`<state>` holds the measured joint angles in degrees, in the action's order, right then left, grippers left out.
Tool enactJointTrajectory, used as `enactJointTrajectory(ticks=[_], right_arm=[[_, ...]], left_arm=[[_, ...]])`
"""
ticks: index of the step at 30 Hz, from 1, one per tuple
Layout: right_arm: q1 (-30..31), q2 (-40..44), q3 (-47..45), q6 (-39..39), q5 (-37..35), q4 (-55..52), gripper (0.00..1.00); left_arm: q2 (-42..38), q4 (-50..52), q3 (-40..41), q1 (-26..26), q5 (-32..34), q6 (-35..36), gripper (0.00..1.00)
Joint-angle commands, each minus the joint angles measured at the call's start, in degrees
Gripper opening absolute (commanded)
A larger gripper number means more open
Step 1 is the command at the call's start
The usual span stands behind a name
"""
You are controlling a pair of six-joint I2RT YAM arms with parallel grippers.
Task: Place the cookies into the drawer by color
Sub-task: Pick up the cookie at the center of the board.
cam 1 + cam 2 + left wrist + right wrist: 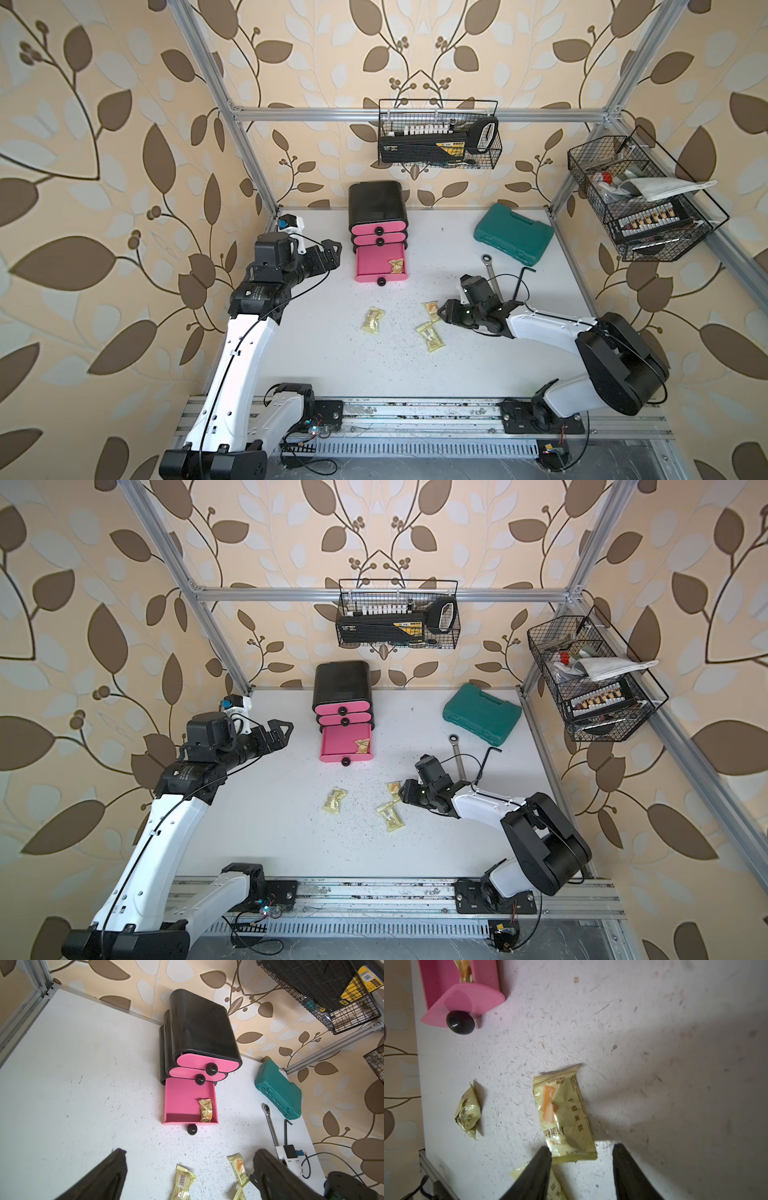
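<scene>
Your right gripper (581, 1148) stands part open over the near end of a yellow cookie (562, 1113) lying flat mid-desk, seemingly lined up to pinch it. The bottom drawer (380, 262), near the desk's far edge, is pulled out with a stored cookie (396, 266) of like colour inside. Your left gripper (328, 249) hangs wide and empty beside it.

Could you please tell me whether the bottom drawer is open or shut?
Open: the bottom drawer is pulled out, showing its pink inside with one yellow cookie packet in it.
</scene>
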<state>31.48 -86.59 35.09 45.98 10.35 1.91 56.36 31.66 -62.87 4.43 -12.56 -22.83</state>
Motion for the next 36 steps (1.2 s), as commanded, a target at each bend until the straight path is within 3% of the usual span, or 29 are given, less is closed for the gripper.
enactJointTrajectory(ticks=[1, 5, 8, 15, 18, 30, 36], right_arm=[[-0.1, -2.6, -1.7, 3.6, 4.7, 8.2, 0.50], [-0.1, -4.6, -3.0, 6.4, 5.2, 11.6, 0.50], [0.0, -5.5, -3.2, 6.7, 5.2, 12.7, 0.45], [0.1, -5.6, -2.8, 7.0, 4.3, 12.9, 0.10], [0.2, -4.6, -2.3, 6.7, 3.9, 12.2, 0.00], [5.3, 2.8, 4.9, 1.9, -3.0, 1.6, 0.00], [7.7, 2.6, 11.8, 0.8, -4.3, -0.4, 0.00]], left_arm=[[0.2, -1.0, -0.8, -0.5, -0.3, -0.4, 0.99], [0.2, -1.0, -0.9, -0.5, -0.3, -0.3, 0.98], [0.1, -0.9, -1.0, -0.5, -0.2, -0.4, 0.98], [0.0, -0.9, -0.9, -0.5, 0.0, -0.3, 0.98], [0.0, -0.9, -0.9, -0.5, -0.1, -0.4, 0.98], [0.0, -0.9, -1.0, -0.5, -0.3, -0.4, 0.98], [0.0, -1.0, -0.9, -0.5, -0.4, -0.4, 0.98]])
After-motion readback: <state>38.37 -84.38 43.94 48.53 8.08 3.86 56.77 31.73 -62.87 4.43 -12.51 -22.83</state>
